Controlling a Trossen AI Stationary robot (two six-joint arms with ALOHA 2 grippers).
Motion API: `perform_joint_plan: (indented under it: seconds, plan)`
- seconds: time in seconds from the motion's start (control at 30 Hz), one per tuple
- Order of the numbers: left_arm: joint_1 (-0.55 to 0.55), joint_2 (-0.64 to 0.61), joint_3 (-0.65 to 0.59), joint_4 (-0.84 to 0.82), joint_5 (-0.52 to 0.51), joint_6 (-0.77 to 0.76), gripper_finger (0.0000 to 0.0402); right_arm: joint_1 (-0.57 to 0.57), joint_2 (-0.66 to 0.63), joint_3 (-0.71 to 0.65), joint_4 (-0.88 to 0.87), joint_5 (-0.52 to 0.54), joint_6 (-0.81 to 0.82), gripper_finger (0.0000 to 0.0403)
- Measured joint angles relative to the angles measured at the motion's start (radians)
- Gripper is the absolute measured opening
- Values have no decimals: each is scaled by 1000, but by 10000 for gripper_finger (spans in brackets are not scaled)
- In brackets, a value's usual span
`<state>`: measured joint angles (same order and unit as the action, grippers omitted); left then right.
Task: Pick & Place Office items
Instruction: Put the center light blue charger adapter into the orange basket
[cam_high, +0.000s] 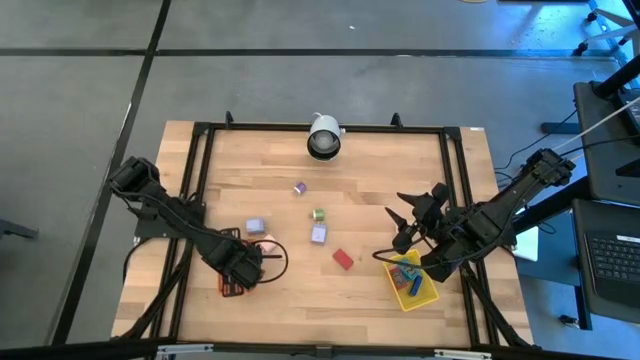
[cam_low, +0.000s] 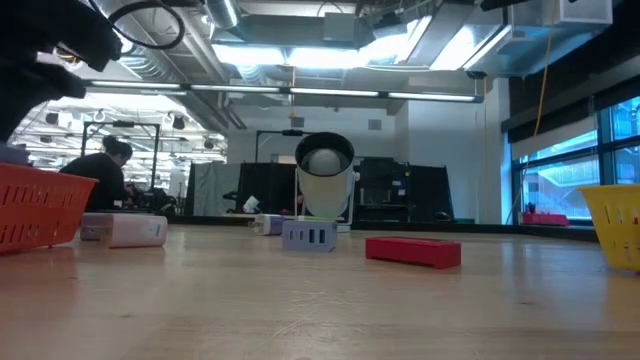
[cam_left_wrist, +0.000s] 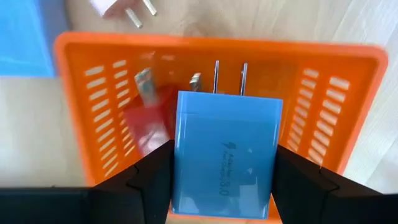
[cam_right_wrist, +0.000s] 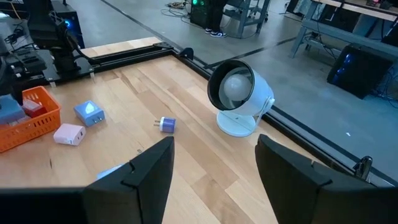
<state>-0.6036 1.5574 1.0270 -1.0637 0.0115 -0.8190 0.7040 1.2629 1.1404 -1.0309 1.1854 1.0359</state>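
Left gripper (cam_left_wrist: 221, 180) pinches a blue rectangular plastic plug adapter (cam_left_wrist: 225, 155) directly above the orange slotted plastic tray (cam_left_wrist: 99, 93). Right gripper (cam_right_wrist: 214, 171) hangs spread and empty near the yellow tray (cam_high: 412, 292).

On the desk (cam_high: 300, 290), one tray (cam_high: 232, 285) sits near the front left corner under the left tool (cam_high: 248, 265), which holds a charger block (cam_left_wrist: 224, 158) between its fingers over that tray. A second tray (cam_high: 412, 284) lies front right, beneath the right tool (cam_high: 400, 228), whose fingers stand apart with nothing between them. A fan-like device (cam_high: 323, 136) stands at the middle of the back edge, and between it and the trays six office items (cam_high: 318, 234) lie scattered.
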Motion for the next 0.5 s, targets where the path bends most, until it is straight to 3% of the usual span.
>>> perform_joint_plan:
  seconds: [0.2,0.5]
  plan:
    - [6,0,-66,61,9,-25,224,0,0,0,10,0,-2,224]
    - [59,0,-51,46,7,46,253,0,0,0,14,-8,-5,224]
